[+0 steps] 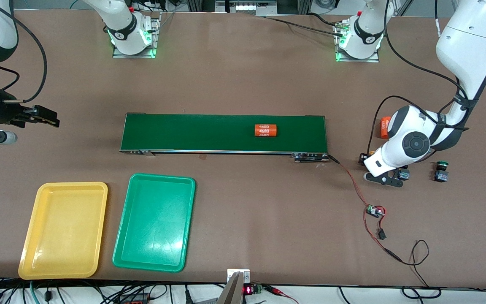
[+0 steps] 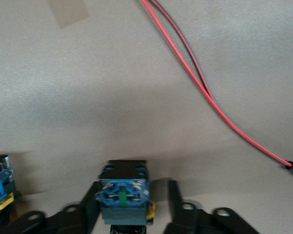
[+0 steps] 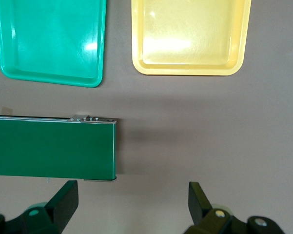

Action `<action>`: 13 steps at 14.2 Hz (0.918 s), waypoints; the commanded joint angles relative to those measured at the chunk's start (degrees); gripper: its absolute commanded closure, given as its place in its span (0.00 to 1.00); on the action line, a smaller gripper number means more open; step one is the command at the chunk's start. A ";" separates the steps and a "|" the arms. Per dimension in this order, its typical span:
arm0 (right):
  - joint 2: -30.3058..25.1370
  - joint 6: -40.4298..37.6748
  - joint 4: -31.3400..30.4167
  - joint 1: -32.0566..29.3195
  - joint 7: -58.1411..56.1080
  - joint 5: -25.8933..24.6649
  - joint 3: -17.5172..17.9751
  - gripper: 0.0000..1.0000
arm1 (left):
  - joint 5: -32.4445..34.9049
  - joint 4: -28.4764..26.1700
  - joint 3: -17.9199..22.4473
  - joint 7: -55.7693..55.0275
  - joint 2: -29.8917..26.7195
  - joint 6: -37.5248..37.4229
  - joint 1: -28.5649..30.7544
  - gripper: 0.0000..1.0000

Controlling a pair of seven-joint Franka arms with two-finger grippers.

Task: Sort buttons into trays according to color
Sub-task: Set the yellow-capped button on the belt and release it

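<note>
The right hand (image 1: 51,118) waits over the table's (image 1: 243,76) right-arm end, fingers wide apart. The yellow tray (image 1: 63,185) and the green tray (image 1: 163,177) lie side by side, both without buttons. On the conveyor belt (image 1: 205,133) rests an orange "4680" cylinder (image 1: 265,130). At the left-arm end, the left hand (image 1: 388,179) is down around a button (image 2: 123,195), its fingers apart: one touches the body, the other stands just off it. A yellow sliver suggests a yellow cap. Centre the button, close squarely on its black body, then lift straight. A green-capped button (image 1: 441,171) stands nearby.
</note>
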 commanded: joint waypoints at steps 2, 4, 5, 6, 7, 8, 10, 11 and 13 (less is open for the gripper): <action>0.55 -0.24 1.18 -0.35 -0.70 1.06 -0.02 0.00 | 1.57 1.05 -3.18 -0.88 -2.23 -5.36 0.05 0.89; 0.55 -0.24 1.18 -0.35 -0.70 1.06 -0.02 0.00 | 1.05 4.38 -7.05 -1.05 -3.91 -13.17 0.14 0.90; 0.55 -0.24 1.18 -0.35 -0.70 1.06 -0.02 0.00 | 0.61 7.18 -8.98 -0.97 -4.00 -17.83 0.14 0.92; 0.55 -0.24 1.18 -0.35 -0.70 1.06 -0.02 0.00 | -0.53 9.47 -10.57 -1.14 -4.00 -22.31 0.22 0.94; 0.55 -0.24 1.18 -0.35 -0.70 1.06 -0.02 0.00 | -3.06 11.15 -12.23 -1.84 -4.00 -24.27 0.05 0.94; 0.55 -0.24 1.18 -0.35 -0.70 1.06 -0.02 0.00 | -5.00 12.30 -13.73 -3.41 -4.00 -24.81 -0.30 0.94; 0.55 -0.24 1.18 -0.35 -0.70 1.06 -0.02 0.00 | -5.63 12.22 -16.81 -9.90 -3.57 -24.91 -2.22 0.94; 0.55 -0.24 1.18 -0.35 -0.70 1.06 -0.02 0.00 | -5.63 12.22 -16.91 -13.24 -3.30 -24.82 -4.50 0.93; 0.46 -0.24 1.18 -0.44 -0.70 1.06 -0.02 0.00 | -5.63 11.79 -16.91 -18.78 -2.25 -24.82 -8.98 0.92</action>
